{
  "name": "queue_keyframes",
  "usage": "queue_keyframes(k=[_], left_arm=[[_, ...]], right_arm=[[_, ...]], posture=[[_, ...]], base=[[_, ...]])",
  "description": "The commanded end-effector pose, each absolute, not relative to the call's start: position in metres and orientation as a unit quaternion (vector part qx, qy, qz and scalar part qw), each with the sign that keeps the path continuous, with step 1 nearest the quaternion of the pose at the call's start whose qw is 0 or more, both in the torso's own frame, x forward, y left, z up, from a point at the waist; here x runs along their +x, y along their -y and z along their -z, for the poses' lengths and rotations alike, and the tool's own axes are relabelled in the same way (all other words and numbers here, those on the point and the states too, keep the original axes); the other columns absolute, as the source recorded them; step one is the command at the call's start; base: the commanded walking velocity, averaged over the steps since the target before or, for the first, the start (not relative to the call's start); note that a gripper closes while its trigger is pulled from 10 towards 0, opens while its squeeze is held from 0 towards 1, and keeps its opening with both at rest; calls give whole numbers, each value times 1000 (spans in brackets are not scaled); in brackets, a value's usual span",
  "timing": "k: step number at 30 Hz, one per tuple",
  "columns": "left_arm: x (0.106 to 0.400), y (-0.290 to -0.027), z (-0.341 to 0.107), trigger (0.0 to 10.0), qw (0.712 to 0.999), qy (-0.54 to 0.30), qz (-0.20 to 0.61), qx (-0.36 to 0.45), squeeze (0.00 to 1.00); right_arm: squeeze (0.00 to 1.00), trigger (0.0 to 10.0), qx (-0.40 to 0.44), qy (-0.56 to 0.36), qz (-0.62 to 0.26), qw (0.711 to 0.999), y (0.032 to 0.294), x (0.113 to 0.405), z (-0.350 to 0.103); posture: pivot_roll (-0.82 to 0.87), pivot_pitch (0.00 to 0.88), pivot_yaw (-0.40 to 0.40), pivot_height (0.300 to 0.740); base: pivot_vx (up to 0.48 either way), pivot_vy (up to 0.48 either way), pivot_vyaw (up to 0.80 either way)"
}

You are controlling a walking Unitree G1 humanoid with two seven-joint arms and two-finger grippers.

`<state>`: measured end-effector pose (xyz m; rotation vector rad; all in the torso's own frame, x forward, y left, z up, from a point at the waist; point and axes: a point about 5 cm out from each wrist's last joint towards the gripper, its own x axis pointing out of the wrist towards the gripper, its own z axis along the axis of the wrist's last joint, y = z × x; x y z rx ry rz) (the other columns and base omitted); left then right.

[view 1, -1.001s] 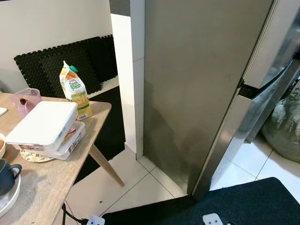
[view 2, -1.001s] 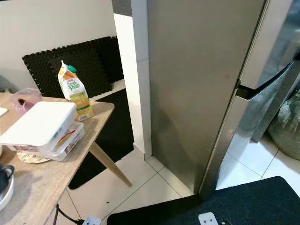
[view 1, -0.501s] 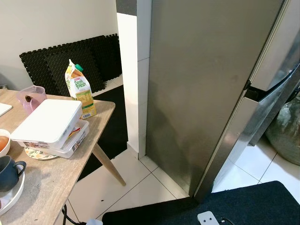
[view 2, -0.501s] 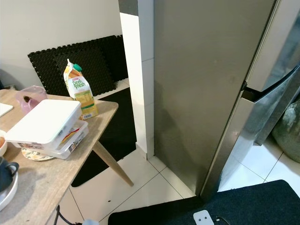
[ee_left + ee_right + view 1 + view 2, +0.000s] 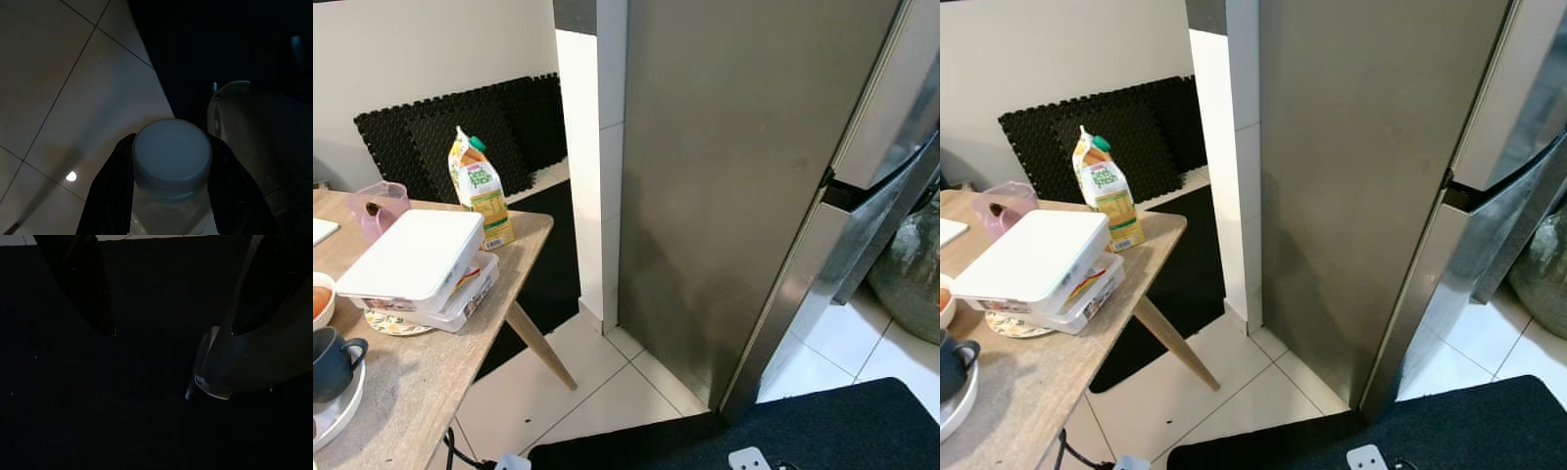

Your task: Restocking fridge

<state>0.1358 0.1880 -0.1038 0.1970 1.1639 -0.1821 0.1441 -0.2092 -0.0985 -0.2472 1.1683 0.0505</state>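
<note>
Gripping one white-capped bottle point(image 5: 171, 161), left hand point(image 5: 168, 191); right hand point(image 5: 168, 328) spread; one closed fridge point(image 5: 734, 176), one juice carton point(image 5: 480, 191).

Left gripper point(image 5: 171, 161) jaws clamp a bottle point(image 5: 171, 196); right gripper point(image 5: 171, 328) jaws spread.

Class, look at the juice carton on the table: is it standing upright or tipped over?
Upright. The juice carton stands on its base at the far corner of the wooden table, with its green cap at the top.

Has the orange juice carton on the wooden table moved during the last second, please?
No. The orange juice carton stands at the same far corner of the wooden table, just beyond the stacked white food containers; only the camera shifted.
</note>
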Motion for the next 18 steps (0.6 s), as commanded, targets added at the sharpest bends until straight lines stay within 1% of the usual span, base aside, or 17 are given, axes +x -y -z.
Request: queue_keyframes(k=[1,4,11,18], left_arm=[[138,-190,103,10000,828,-545,89,101,0],[138,-190,103,10000,827,-547,88,92,0],[139,-191,102,10000,827,-548,85,92,0],[140,-190,102,10000,827,-548,85,93,0]], right_arm=[[0,10000,-104,-557,-19,824,207,139,101],[0,10000,-109,-556,-22,823,207,140,101],[0,10000,-111,-557,-22,823,207,139,101],[0,10000,-111,-558,-21,822,208,139,101]], posture=[[-28,3,9,740],[-27,4,8,740],[-34,2,8,740],[-39,2,7,740]], base=[[0,0,0],[0,0,0],[0,-453,0],[0,0,0]])
